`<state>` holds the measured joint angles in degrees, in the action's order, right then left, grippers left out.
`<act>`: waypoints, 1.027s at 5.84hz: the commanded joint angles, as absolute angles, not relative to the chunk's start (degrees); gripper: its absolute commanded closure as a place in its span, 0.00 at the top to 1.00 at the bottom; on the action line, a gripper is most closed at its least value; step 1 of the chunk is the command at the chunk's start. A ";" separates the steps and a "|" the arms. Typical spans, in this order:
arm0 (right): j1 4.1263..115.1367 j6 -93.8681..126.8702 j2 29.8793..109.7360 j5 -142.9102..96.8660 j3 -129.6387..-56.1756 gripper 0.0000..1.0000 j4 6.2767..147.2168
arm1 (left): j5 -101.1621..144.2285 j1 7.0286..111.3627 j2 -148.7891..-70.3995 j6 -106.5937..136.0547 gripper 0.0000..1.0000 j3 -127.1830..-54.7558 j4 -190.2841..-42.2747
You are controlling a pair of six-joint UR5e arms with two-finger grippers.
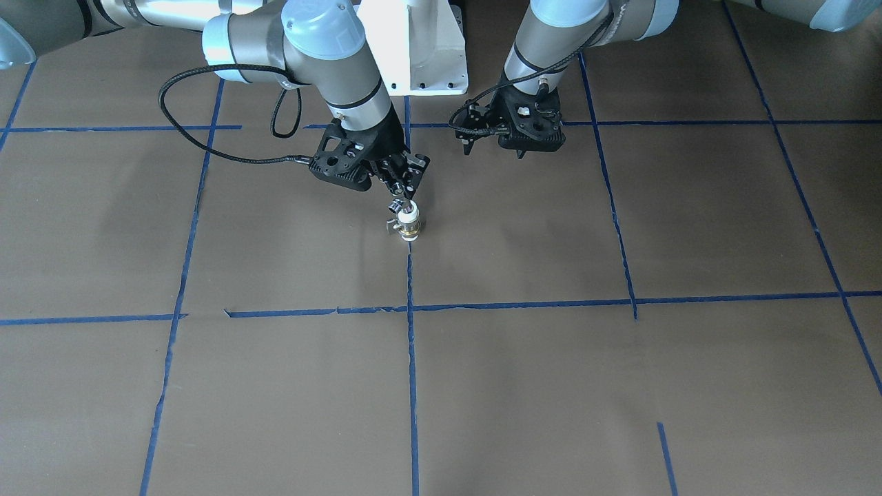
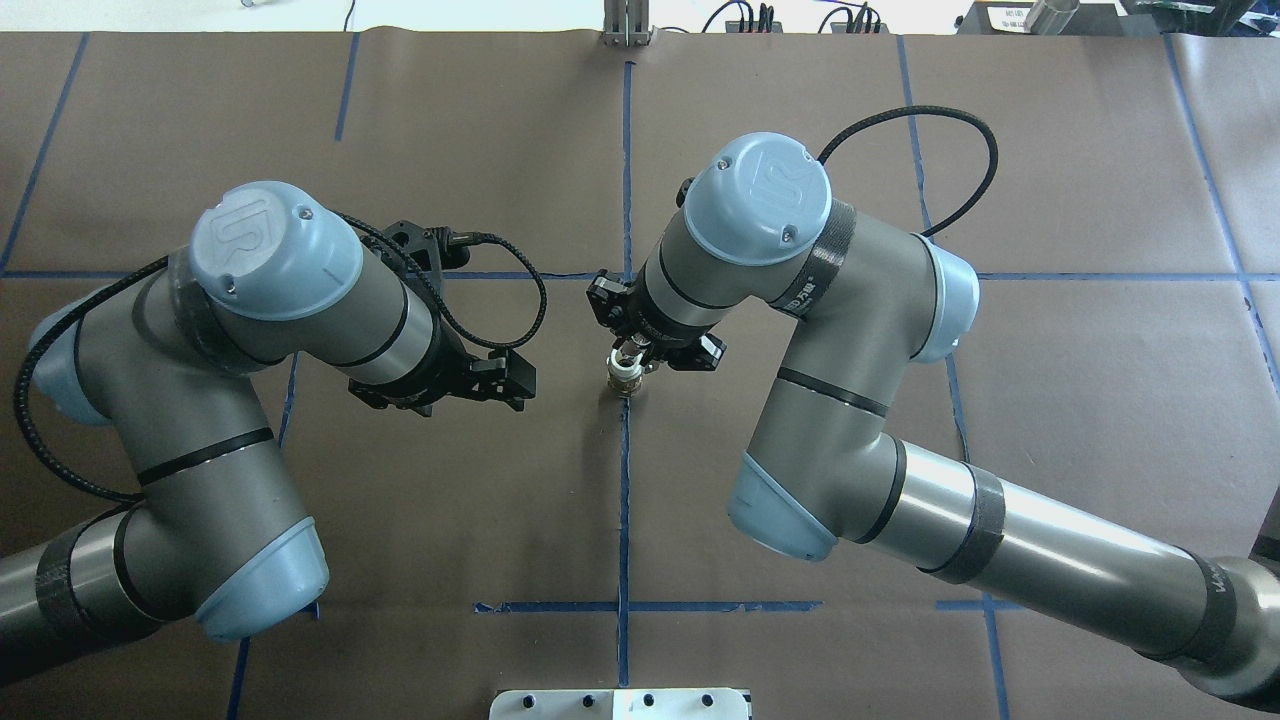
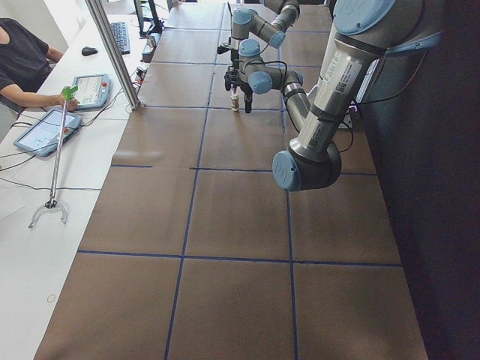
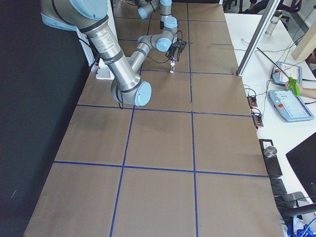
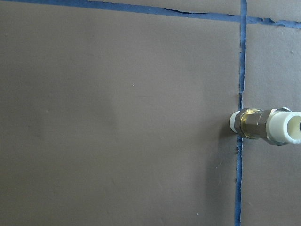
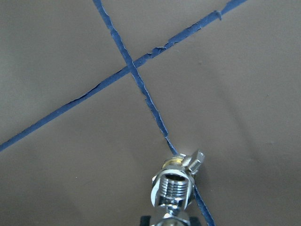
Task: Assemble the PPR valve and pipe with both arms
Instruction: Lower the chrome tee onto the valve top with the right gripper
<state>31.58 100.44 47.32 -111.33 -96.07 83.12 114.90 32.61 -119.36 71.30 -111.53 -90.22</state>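
The PPR valve stands upright on the brown table on a blue tape line, white end up, brass middle, grey lever to the side. It also shows in the overhead view and at the right edge of the left wrist view. My right gripper is directly above it, shut on the chrome pipe, which sits at the valve's top end with its threaded open end towards the right wrist camera. My left gripper hangs open and empty a short way off to the valve's side, above the table.
The white robot pedestal stands behind the grippers. Blue tape lines cross the brown table cover. A metal post, tablets and an operator are beyond the table's far edge.
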 commanded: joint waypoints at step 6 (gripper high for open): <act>30.85 100.37 47.29 -111.09 -95.98 0.01 83.14 | 114.87 32.61 -119.36 71.37 1.00 -111.53 -90.26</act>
<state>30.87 100.39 47.28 -111.09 -95.98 83.09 114.87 32.61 -119.36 71.36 -111.53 -90.26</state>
